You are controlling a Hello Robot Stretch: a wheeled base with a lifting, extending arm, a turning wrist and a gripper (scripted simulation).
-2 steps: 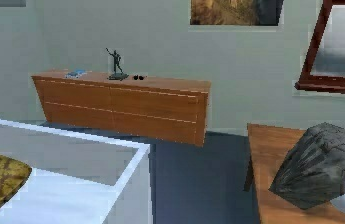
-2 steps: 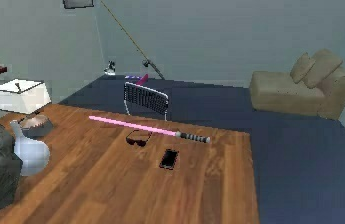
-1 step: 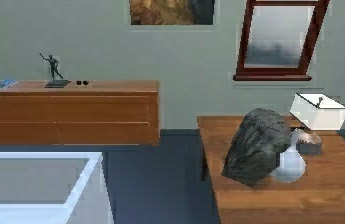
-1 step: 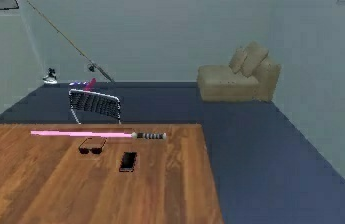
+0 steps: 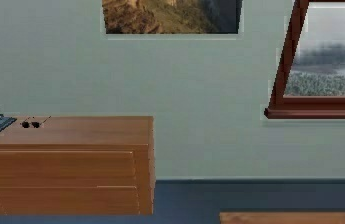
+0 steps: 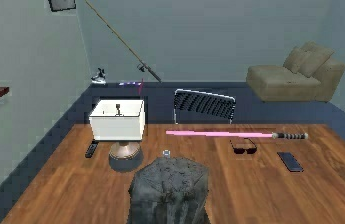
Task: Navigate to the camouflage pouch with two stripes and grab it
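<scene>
As lamp (image 6: 117, 120) stands on table (image 6: 265, 188), grey lump (image 6: 170, 192)

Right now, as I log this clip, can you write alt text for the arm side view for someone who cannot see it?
A wooden tabletop holds a mottled grey lump at its near edge, a white-shaded lamp, a pink rod with a dark handle, dark glasses and a dark phone. Behind it, a beige armchair stands on a blue floor.

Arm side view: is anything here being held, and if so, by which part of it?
It cannot be told. The grey mottled lump, the pink rod and the white lamp all seem to rest on the wooden table.
</scene>
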